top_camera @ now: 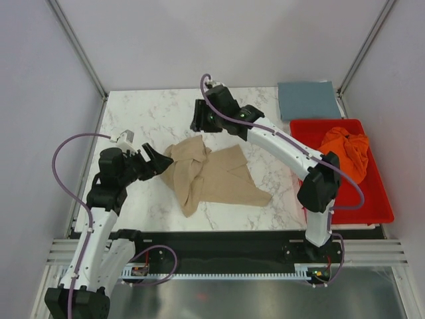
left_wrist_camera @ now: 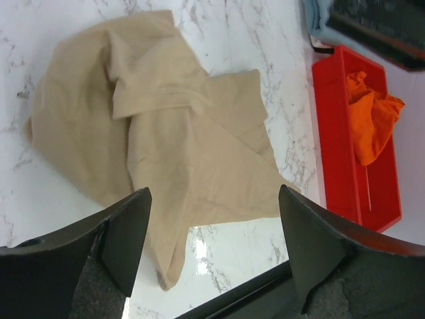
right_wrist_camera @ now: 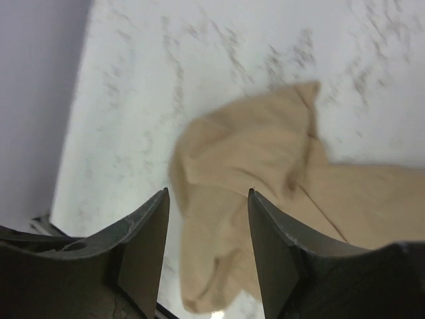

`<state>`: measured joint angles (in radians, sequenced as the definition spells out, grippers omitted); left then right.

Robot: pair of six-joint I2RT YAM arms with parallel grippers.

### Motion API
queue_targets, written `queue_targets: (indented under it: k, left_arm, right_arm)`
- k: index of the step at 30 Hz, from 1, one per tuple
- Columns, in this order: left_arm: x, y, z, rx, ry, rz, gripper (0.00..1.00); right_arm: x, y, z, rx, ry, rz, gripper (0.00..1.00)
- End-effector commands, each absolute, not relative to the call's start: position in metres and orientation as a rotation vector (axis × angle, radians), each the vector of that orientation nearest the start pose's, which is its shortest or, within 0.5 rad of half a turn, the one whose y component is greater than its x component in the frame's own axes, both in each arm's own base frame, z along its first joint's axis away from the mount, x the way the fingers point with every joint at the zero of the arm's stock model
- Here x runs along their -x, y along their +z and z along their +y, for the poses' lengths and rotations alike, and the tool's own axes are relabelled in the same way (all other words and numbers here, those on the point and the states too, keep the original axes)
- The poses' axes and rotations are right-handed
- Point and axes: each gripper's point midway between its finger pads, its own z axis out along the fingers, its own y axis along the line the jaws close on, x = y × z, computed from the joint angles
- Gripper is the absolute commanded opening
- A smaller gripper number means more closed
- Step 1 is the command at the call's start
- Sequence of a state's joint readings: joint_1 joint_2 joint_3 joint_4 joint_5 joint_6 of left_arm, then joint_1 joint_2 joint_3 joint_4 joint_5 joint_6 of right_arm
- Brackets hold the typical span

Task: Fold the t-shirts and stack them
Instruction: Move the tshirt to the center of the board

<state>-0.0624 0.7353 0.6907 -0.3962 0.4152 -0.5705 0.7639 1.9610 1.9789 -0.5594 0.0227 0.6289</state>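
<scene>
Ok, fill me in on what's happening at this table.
Two robot arms are folding t-shirts. The tan t-shirt lies crumpled in the middle of the marble table. The left gripper is open by its left edge and the right gripper hovers open over its far side; neither holds anything. A blue-grey t-shirt lies folded at the far right corner, and the orange t-shirt sits bunched in the red tray.

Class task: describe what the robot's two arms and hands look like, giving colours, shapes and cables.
The left arm and right arm have white links with black joints and a purple cable looping alongside. The left hand and right hand are black, each with two broad, tapering fingers.
</scene>
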Motion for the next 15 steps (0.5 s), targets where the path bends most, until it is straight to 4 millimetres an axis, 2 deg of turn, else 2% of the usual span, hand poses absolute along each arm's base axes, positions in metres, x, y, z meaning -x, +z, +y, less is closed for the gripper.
queue_targets:
  k: [1, 2, 3, 4, 5, 6, 7, 8, 9, 11, 12, 13, 15]
  left_arm:
    - [-0.251, 0.187, -0.099, 0.385, -0.781, 2.109, 0.85]
    - [-0.253, 0.18, -0.101, 0.38, -0.786, 2.137, 0.85]
    - [-0.251, 0.175, -0.106, 0.361, -0.814, 2.165, 0.85]
    - [-0.251, 0.171, -0.109, 0.351, -0.83, 2.186, 0.84]
    - [-0.252, 0.167, -0.113, 0.335, -0.844, 2.204, 0.83]
    - [-0.25, 0.156, -0.12, 0.324, -0.869, 2.248, 0.82]
    - [-0.25, 0.152, -0.124, 0.312, -0.873, 2.264, 0.81]
    - [-0.25, 0.148, -0.129, 0.302, -0.88, 2.278, 0.81]
    - [-0.248, 0.143, -0.139, 0.267, -0.873, 2.294, 0.8]
    - [-0.246, 0.128, -0.15, 0.26, -0.857, 2.352, 0.8]
    - [-0.244, 0.125, -0.162, 0.211, -0.843, 2.361, 0.8]
    - [-0.244, 0.115, -0.166, 0.204, -0.82, 2.398, 0.8]
    - [-0.245, 0.1, -0.171, 0.202, -0.778, 2.437, 0.8]
  right_arm:
    - [-0.371, 0.241, 0.331, 0.031, 0.521, 2.32, 0.59]
    - [-0.364, 0.254, 0.307, -0.054, 0.486, 2.282, 0.59]
    - [-0.349, 0.215, 0.285, -0.086, 0.392, 2.356, 0.59]
    - [-0.34, 0.206, 0.27, -0.137, 0.359, 2.37, 0.59]
    - [-0.329, 0.21, 0.252, -0.187, 0.355, 2.351, 0.59]
    - [-0.313, 0.174, 0.231, -0.254, 0.275, 2.412, 0.59]
    - [-0.303, 0.164, 0.221, -0.288, 0.253, 2.424, 0.59]
    - [-0.293, 0.164, 0.211, -0.323, 0.26, 2.415, 0.59]
    - [-0.278, 0.139, 0.197, -0.382, 0.214, 2.458, 0.59]
    - [-0.265, 0.131, 0.185, -0.428, 0.208, 2.459, 0.59]
    - [-0.257, 0.118, 0.175, -0.444, 0.168, 2.473, 0.59]
    - [-0.257, 0.119, 0.167, -0.492, 0.16, 2.442, 0.59]
    - [-0.25, 0.105, 0.158, -0.508, 0.131, 2.457, 0.59]
